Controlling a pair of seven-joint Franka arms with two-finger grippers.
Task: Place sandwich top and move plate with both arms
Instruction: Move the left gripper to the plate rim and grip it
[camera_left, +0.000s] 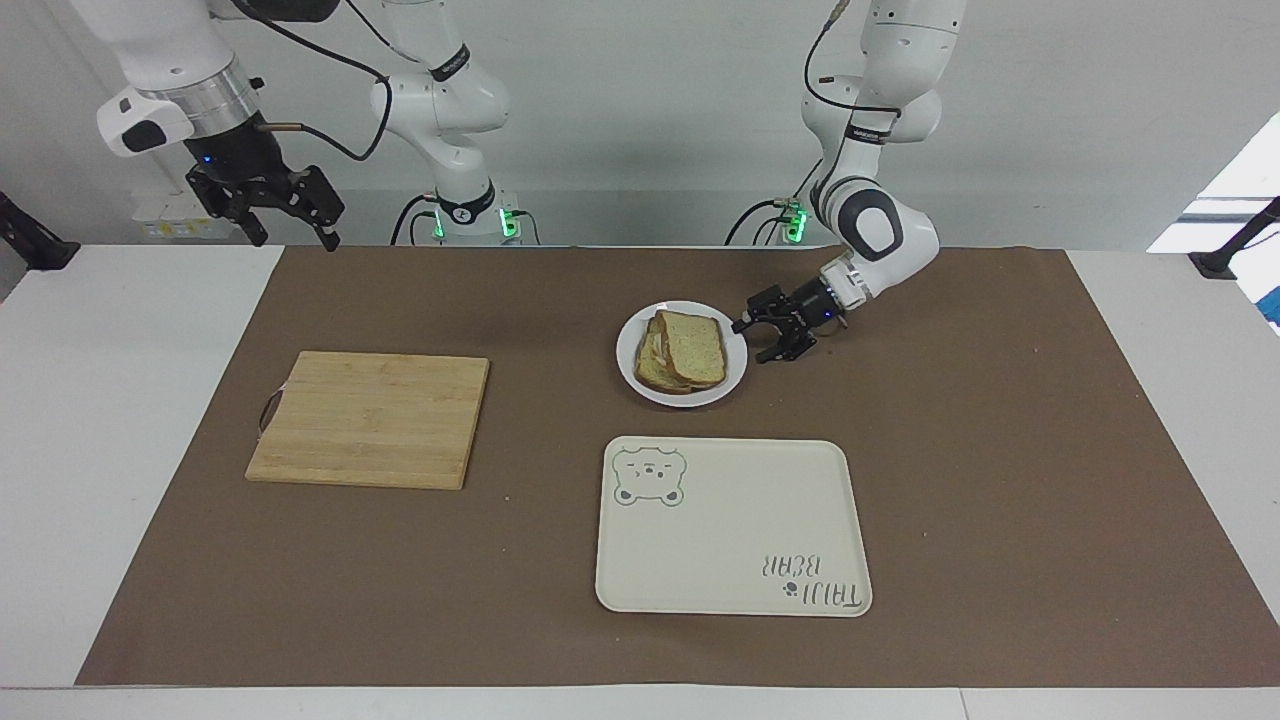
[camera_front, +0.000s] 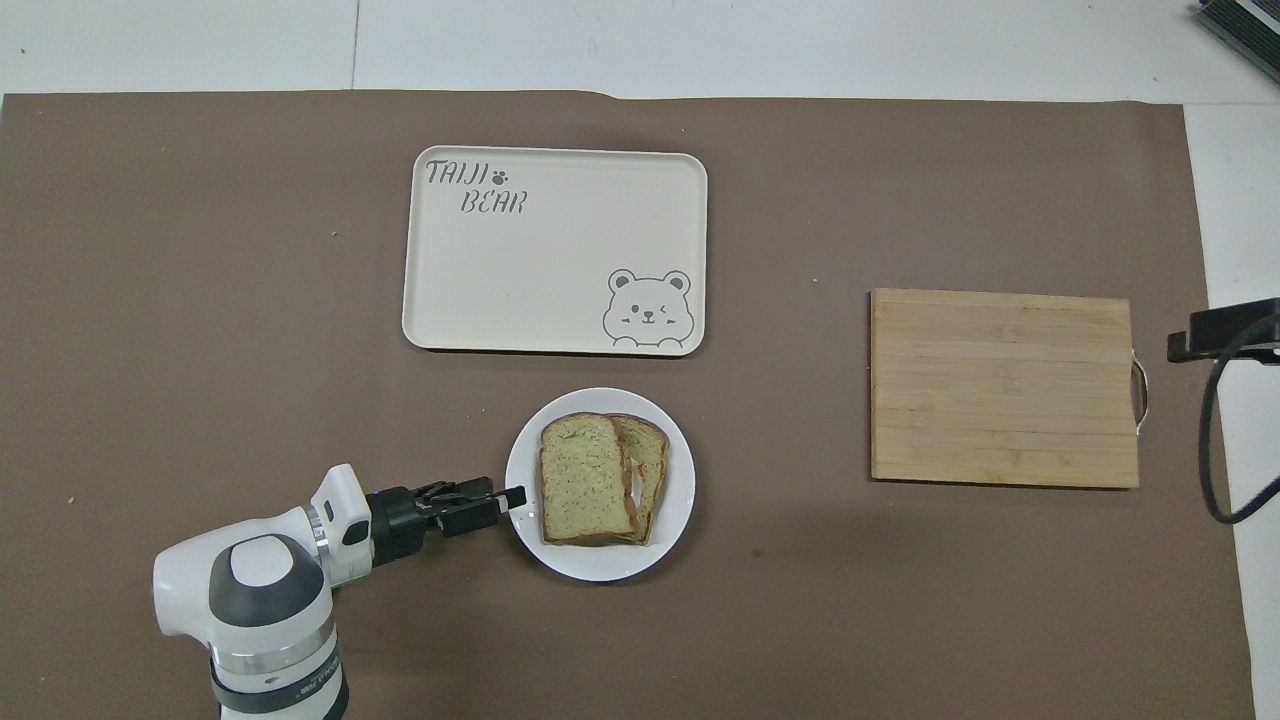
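Note:
The sandwich top (camera_left: 692, 346) (camera_front: 583, 478), a tan slice with a brown crust, lies on a lower slice and filling on the white plate (camera_left: 629, 362) (camera_front: 600, 566), shifted a little so the lower slice (camera_front: 655, 462) shows beside it. My left gripper (camera_left: 751, 340) (camera_front: 507, 497) is low at the plate's rim toward the left arm's end of the table. It is open, with one finger above the other; whether it touches the rim I cannot tell. My right gripper (camera_left: 292, 237) (camera_front: 1222, 331) waits open in the air over the table's edge at the right arm's end.
A cream tray with a bear drawing (camera_left: 730, 525) (camera_front: 555, 250) lies farther from the robots than the plate. A bare wooden cutting board (camera_left: 370, 418) (camera_front: 1003, 387) lies toward the right arm's end. A brown mat (camera_left: 1000, 480) covers the table's middle.

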